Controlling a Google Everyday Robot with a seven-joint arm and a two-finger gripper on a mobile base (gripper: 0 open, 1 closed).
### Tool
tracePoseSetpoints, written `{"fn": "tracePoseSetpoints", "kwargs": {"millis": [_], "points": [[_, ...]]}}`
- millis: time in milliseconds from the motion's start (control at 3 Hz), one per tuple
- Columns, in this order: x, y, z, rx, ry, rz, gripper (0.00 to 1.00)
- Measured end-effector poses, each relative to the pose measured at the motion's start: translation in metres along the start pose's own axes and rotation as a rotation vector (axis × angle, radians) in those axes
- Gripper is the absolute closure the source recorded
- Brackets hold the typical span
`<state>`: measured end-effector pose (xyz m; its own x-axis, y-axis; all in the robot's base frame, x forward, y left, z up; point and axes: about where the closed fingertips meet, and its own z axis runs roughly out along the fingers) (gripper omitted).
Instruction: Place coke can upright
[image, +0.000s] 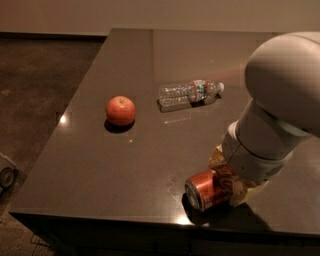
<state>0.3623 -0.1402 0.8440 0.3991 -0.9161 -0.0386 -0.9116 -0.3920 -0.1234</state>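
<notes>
The coke can (201, 190) lies on its side near the front edge of the dark table (130, 165), its silver end facing the front left. My gripper (230, 178) comes down from the right over the can's rear half. One pale finger (218, 158) sits behind the can and the other finger (246, 194) in front of it. The fingers are closing around the can, which rests on the table. The large grey arm hides the rest of the can.
A red apple (120, 110) sits at the left middle of the table. A clear plastic water bottle (189, 93) lies on its side behind the can. The table's front edge (150, 220) runs just below the can. Dark floor lies to the left.
</notes>
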Motion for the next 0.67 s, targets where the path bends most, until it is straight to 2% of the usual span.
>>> {"fn": "tracePoseSetpoints", "kwargs": {"millis": [333,667], "points": [[0.008,-0.010,-0.010,0.029,0.017,-0.008,0.87],[0.025,-0.032,-0.028,0.081,0.052,-0.036,1.00]]}}
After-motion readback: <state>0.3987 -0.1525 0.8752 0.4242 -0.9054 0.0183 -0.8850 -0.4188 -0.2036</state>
